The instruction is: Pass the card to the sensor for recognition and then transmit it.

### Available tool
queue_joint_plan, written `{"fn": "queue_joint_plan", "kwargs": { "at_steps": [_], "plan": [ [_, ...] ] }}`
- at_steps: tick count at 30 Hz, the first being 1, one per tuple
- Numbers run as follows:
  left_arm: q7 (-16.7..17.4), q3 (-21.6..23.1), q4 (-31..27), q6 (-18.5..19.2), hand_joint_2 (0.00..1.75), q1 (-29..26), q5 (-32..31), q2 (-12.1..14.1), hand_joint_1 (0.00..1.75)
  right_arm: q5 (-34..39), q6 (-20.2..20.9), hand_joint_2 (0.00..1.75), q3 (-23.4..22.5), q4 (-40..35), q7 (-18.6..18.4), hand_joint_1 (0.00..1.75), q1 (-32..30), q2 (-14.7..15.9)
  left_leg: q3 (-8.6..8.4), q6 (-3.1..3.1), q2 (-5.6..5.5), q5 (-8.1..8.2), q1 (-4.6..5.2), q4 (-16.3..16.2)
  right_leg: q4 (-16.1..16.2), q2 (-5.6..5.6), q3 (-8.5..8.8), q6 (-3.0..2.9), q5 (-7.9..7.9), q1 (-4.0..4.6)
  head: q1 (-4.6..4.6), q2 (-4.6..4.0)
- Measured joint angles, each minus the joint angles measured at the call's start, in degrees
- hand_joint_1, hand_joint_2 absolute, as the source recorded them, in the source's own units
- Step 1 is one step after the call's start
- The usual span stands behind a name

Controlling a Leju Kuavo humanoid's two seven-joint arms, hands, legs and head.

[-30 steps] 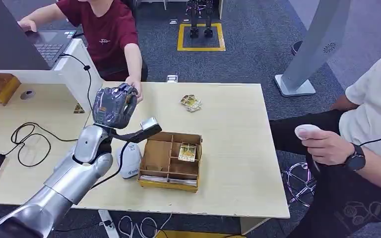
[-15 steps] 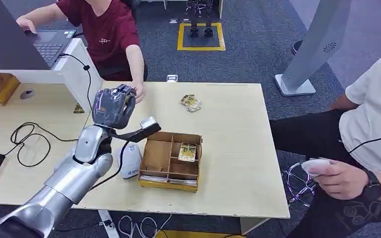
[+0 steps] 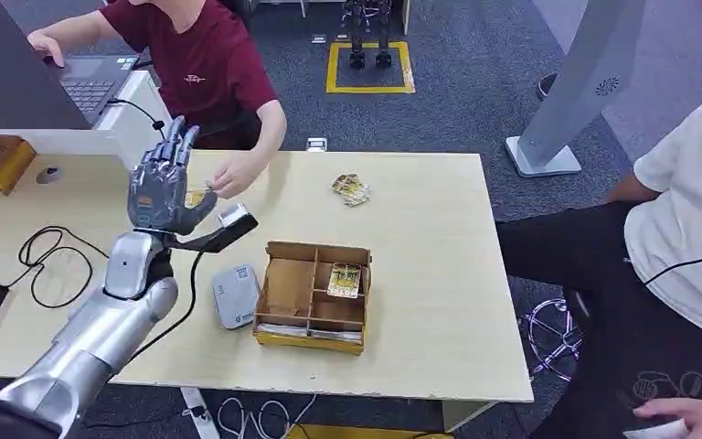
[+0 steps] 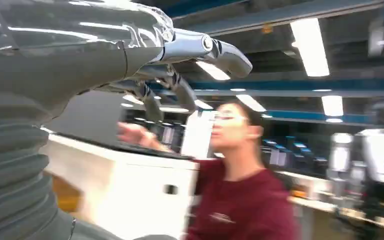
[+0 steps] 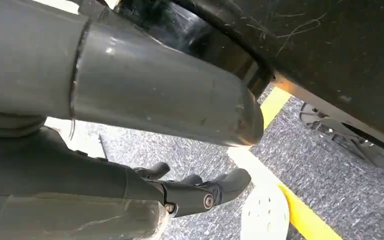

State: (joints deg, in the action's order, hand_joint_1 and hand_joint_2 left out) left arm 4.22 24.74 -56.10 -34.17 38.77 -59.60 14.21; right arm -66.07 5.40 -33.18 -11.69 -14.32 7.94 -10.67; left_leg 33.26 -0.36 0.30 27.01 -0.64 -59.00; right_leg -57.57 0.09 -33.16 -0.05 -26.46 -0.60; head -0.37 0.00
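The left hand (image 3: pixel 161 187) is raised above the far left part of the table (image 3: pixel 439 274) with its fingers spread upward, and nothing is held in it. The right hand (image 5: pixel 200 192) hangs over the floor with its fingers loosely extended; no object is seen in it. A card (image 3: pixel 197 197) is seen at the fingertips of a person's hand (image 3: pixel 231 174), just right of the raised palm, so the handover is judged complete. The sensor (image 3: pixel 236 294) lies on the table nearer the robot, just left of the divided box (image 3: pixel 313 294), in which another card (image 3: pixel 345 280) rests. A small pile of cards (image 3: pixel 352 189) lies at the far side. Several risks are judged from this position. If the arm is lowered without clearance, the sensor or the near wall of the box may be struck and shifted. The person's hand is close to the spread fingers, so contact may occur if either is moved. The cable of the device mounted on the left hand runs under the forearm and may be snagged.
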Motion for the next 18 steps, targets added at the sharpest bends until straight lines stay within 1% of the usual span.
{"fn": "queue_joint_plan", "kwargs": {
  "at_steps": [2,6,9,11,15,18],
  "plan": [
    [-1.15,-2.67,1.37,-1.20,1.75,-0.45,1.35,1.86,0.00,0.70,-0.20,0.00,0.09,0.00,0.00,0.00,-0.16,0.00,0.00,-0.01,0.00,0.00,-0.02,0.00,0.00,0.01,-0.02,-0.01,-0.01,0.03,0.00,0.00],
    [-2.71,-7.50,3.25,-2.07,1.75,-1.75,2.69,4.30,0.00,1.44,-0.55,0.00,0.15,0.00,0.04,0.00,-0.38,0.00,0.04,-0.01,0.00,0.00,-0.03,0.02,-0.01,0.00,-0.04,-0.01,-0.02,0.05,0.00,0.00],
    [-3.36,-10.64,4.02,-3.34,1.75,-3.83,3.52,6.48,0.00,2.10,-0.85,0.00,0.17,0.00,0.24,0.00,-0.42,0.00,0.07,-0.02,0.06,0.00,-0.03,0.03,-0.01,0.05,-0.06,-0.01,-0.01,0.06,0.02,0.00],
    [-3.95,-13.03,4.35,-4.13,1.75,-5.63,5.97,7.75,0.00,2.75,-0.98,0.00,0.17,0.00,0.24,0.00,-0.67,0.00,0.08,-0.02,0.06,0.00,-0.02,0.03,0.00,0.08,-0.08,-0.01,-0.02,0.06,0.02,0.00],
    [-4.98,-20.07,6.03,-4.26,1.75,-9.88,8.32,10.05,0.00,3.72,-1.22,0.00,0.15,0.00,0.42,0.00,-1.25,0.00,0.11,-0.02,0.07,0.01,-0.03,0.03,0.00,0.09,-0.15,-0.03,-0.03,0.05,0.00,0.00],
    [-4.48,-25.06,7.54,-4.26,1.75,-12.81,7.25,11.93,0.00,4.02,-1.66,0.00,0.15,0.00,0.90,0.00,-1.51,0.02,0.16,-0.03,0.07,0.01,-0.05,0.05,0.00,0.10,-0.19,-0.08,-0.07,0.06,0.00,0.00]
  ]
}}
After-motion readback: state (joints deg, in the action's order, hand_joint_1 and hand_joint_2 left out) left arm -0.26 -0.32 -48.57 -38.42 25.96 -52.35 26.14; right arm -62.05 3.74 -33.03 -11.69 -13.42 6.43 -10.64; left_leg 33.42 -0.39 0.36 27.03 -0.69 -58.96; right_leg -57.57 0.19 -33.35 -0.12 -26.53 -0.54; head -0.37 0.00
